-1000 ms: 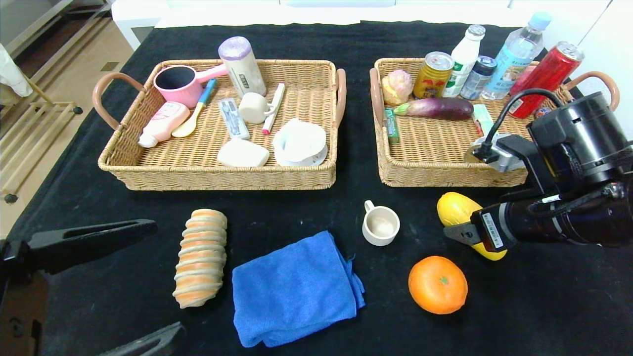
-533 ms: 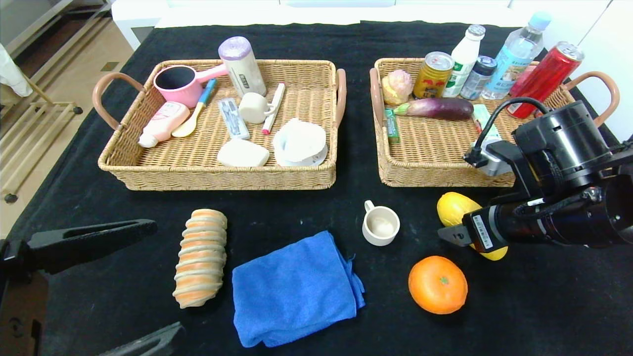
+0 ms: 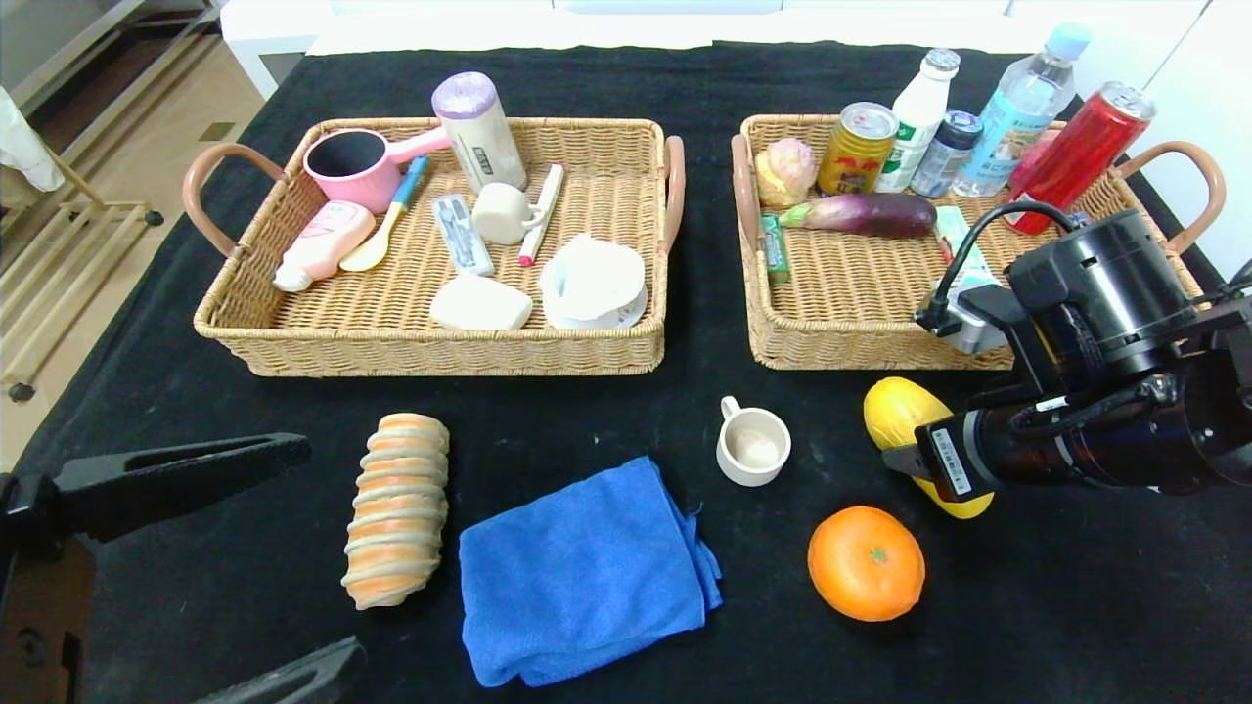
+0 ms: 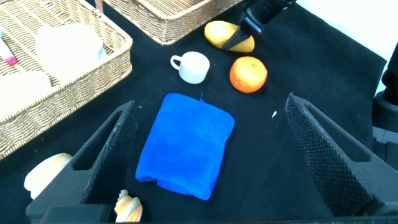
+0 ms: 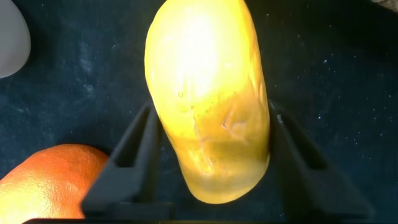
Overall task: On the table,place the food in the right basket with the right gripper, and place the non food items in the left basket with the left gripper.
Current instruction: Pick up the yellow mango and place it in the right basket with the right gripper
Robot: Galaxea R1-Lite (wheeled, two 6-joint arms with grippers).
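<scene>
A yellow oblong fruit (image 3: 898, 411) lies on the black table (image 3: 1076, 606) in front of the right basket (image 3: 851, 357). My right gripper (image 3: 910, 445) reaches it from the right; its fingers (image 5: 134, 155) press both sides of the fruit (image 5: 205, 93), shut on it. An orange (image 3: 866, 562) sits just in front. A cream cup (image 3: 753, 447), a folded blue cloth (image 3: 582, 572) and a striped bread roll (image 3: 396, 508) lie further left. My left gripper (image 3: 328, 548) hangs open at the near left.
The left basket (image 3: 440, 357) holds a pink pan, bottles, a cup and white items. Cans, bottles, an aubergine and snacks fill the right basket's far side. Each basket has loop handles at its ends.
The right gripper's fingers have closed in against the yellow fruit, and the right arm has shifted slightly down. The left arm has not moved.
</scene>
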